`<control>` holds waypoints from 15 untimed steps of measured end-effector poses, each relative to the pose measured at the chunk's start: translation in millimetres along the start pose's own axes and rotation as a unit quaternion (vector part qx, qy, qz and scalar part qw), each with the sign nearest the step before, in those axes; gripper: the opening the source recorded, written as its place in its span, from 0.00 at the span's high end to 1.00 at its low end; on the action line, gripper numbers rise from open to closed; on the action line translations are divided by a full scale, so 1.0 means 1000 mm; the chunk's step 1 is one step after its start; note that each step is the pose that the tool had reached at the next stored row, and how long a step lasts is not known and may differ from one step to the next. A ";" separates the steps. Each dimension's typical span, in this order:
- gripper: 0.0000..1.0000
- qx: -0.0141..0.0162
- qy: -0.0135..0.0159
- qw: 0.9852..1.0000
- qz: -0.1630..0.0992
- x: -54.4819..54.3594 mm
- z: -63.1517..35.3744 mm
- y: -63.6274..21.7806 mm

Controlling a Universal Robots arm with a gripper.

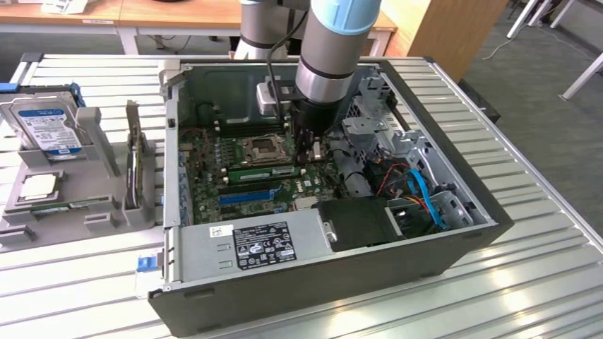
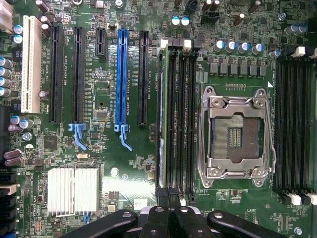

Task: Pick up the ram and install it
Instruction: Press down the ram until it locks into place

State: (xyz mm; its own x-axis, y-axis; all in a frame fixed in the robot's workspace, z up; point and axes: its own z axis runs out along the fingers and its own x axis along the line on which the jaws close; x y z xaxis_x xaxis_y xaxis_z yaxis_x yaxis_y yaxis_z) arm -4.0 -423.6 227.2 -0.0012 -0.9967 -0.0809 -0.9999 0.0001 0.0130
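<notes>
— Where's the arm sitting right now?

— It's reaching down into the open computer case, with the gripper hanging over the motherboard, just beside the empty CPU socket.

— Is it carrying anything?

— The fingers are pressing tight together, and from the wrist view they're sitting right at the end of the memory slots. I can't tell whether they're actually gripping anything.

— And the ram?

— A green ram stick is lying in the slots next to the socket, toward the power supply. In the wrist view it's standing on edge in the outermost slot, in line with the fingers.

— What's outside the case?

— A hard drive is standing in a grey holder, with an expansion card upright beside it.
</notes>
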 end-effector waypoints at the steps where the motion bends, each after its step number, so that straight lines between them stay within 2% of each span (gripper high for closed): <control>1: 0.90 0.000 0.000 1.000 0.000 0.000 0.0000 0.0000; 15: 0.90 0.001 0.000 1.000 0.000 0.000 0.0026 0.0000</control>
State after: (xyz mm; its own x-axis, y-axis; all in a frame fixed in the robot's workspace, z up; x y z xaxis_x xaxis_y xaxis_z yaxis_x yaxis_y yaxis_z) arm -4.0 -423.6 224.5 -0.0011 -0.9967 -0.0811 -0.9999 0.0002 0.0112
